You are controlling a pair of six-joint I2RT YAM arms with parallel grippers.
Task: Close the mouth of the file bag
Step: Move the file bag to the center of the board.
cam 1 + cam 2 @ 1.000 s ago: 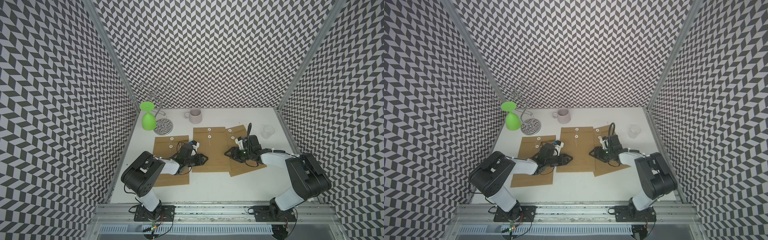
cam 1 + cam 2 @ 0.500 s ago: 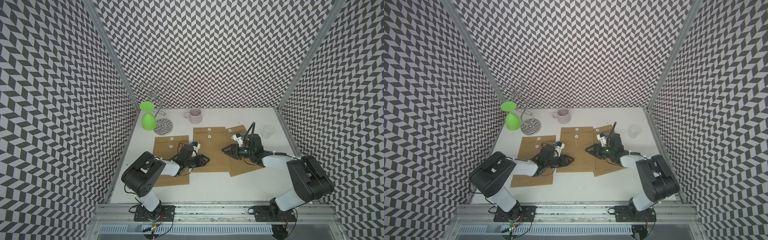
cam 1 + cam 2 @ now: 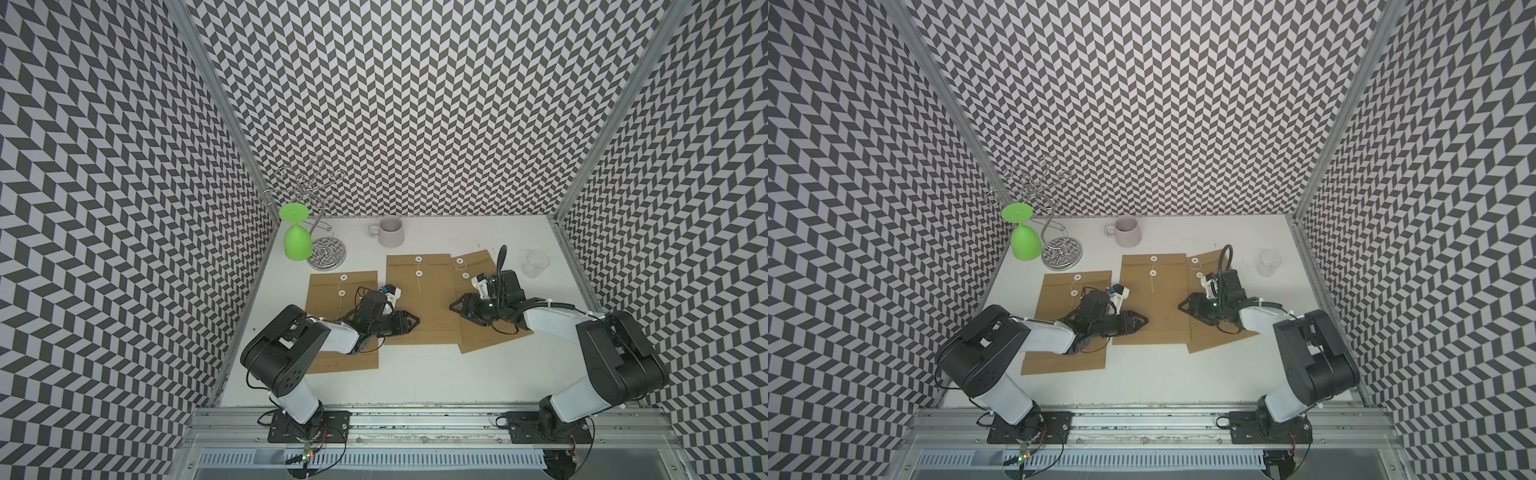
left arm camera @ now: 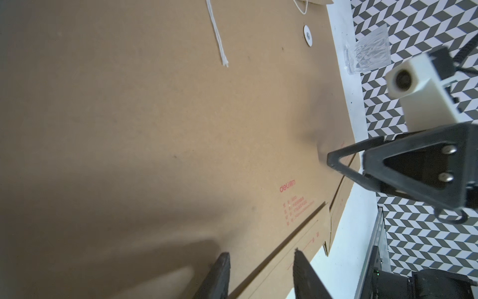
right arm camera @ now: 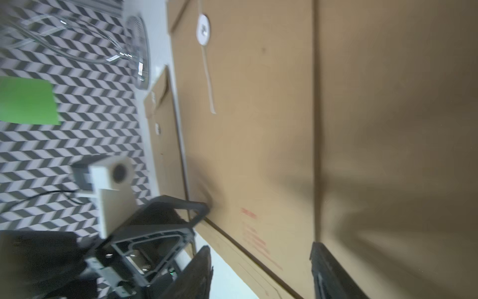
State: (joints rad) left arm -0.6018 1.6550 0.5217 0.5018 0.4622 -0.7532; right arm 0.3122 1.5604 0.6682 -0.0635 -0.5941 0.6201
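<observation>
Three brown file bags flat on the white tabletop [image 3: 436, 374], side by side. Middle file bag [image 3: 428, 311] straight, mouth end toward the back wall. Left file bag [image 3: 324, 295] just beside it, partly hidden under the left arm. Right file bag [image 3: 482, 262] tilted, one edge against the middle one.

On the middle file bag, a top button [image 3: 418, 259] and a lower button [image 3: 419, 273], both round and white. String [image 3: 420, 286] loose and straight, hanging down from the lower button.

Left gripper [image 3: 410, 322] low over the left edge of the middle file bag, fingers [image 4: 219, 274] spread apart, nothing between them. Right gripper [image 3: 456, 306] low over the right edge of the same bag, facing the left one, fingers [image 5: 328, 269] spread wide, holding nothing. Tips maybe touching the paper, but hard to tell in both top views.

At the back, a green cup [image 3: 297, 245] upside down on a wire rack [image 3: 326, 257]. Pink mug [image 3: 391, 232] near the wall. Clear glass [image 3: 535, 262] beside the right file bag.
</observation>
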